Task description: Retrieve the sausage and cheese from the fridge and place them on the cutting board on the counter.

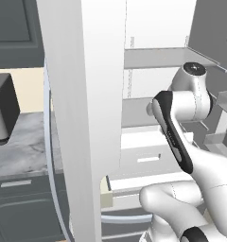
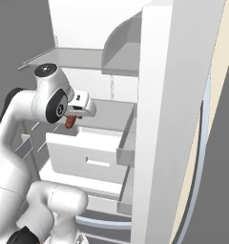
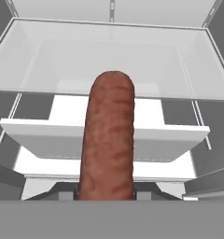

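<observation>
Inside the open fridge (image 2: 159,95), the gripper (image 2: 72,118) is holding the sausage (image 3: 108,137), its fingers closed against the reddish-brown piece at its near end. In the hand view the sausage is jutting straight out from between the finger tips, pointing toward a white drawer (image 3: 104,135) standing pulled open below it. In the right base view the sausage (image 2: 69,122) is hanging just under the hand, above that drawer's rim. The marble counter (image 1: 21,146) is lying left of the fridge door.
</observation>
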